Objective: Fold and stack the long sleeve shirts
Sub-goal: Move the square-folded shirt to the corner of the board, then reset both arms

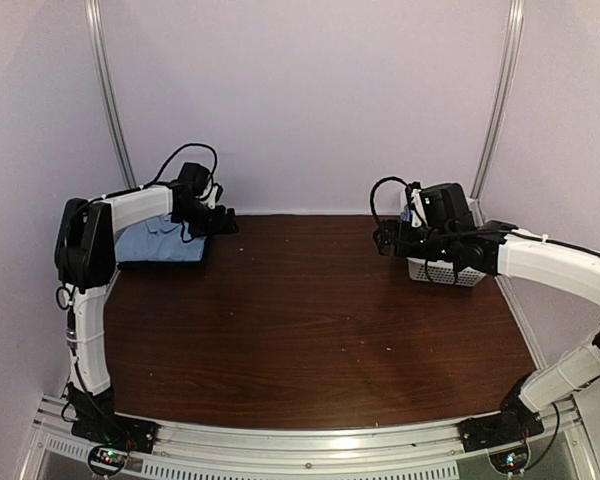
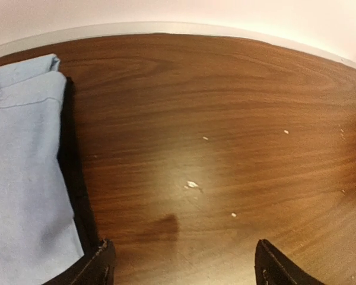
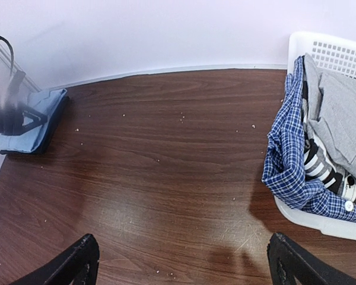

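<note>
The light blue shirt (image 2: 24, 178) is stacked on the black shirt (image 2: 77, 190), a plaid shirt (image 3: 288, 160) is left in the basket (image 3: 326, 44), and the left gripper (image 2: 184, 267) and right gripper (image 3: 184, 261) are held open, empty.

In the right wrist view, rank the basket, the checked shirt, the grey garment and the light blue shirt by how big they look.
1. white basket, cut off by the frame edge
2. blue checked shirt
3. grey garment
4. light blue shirt, though it lies farthest from the camera, so its rank is unsure
</note>
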`<state>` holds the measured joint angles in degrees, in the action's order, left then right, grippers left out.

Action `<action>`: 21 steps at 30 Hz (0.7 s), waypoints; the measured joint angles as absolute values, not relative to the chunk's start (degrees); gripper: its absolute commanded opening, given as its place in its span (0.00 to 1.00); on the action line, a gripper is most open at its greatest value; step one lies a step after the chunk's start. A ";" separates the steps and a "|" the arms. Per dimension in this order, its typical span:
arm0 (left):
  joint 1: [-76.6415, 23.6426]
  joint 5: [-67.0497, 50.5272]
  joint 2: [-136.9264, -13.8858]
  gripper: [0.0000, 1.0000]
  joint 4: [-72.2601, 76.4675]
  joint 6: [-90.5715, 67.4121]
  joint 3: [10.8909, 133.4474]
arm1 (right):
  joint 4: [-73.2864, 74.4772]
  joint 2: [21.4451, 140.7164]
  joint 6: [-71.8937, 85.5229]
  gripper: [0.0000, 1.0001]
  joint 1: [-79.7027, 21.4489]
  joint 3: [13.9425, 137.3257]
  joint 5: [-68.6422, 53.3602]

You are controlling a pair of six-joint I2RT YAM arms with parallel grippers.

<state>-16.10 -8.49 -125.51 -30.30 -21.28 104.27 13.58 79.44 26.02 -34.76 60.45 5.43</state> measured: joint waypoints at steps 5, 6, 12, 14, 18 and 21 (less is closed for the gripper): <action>-21.47 -8.67 -113.78 0.98 -28.80 -20.93 96.66 | 13.45 76.93 25.02 1.00 -34.57 60.27 6.57; -22.79 -8.58 -110.85 0.98 -27.83 -20.97 95.07 | 13.32 76.25 24.75 1.00 -34.57 60.05 6.79; -30.55 -6.57 -93.27 0.98 -19.81 -21.71 83.68 | 12.16 69.78 23.55 1.00 -34.44 56.82 9.26; -31.81 -5.13 -88.99 0.98 -17.69 -21.96 79.00 | 11.92 67.11 23.03 1.00 -34.35 56.01 10.22; -32.47 -2.02 -82.24 0.98 -15.62 -22.63 69.82 | 11.27 62.37 22.20 1.00 -34.35 54.46 12.12; -32.47 0.12 -78.63 0.98 -14.76 -23.05 64.99 | 10.83 58.59 21.98 1.00 -34.30 52.40 14.24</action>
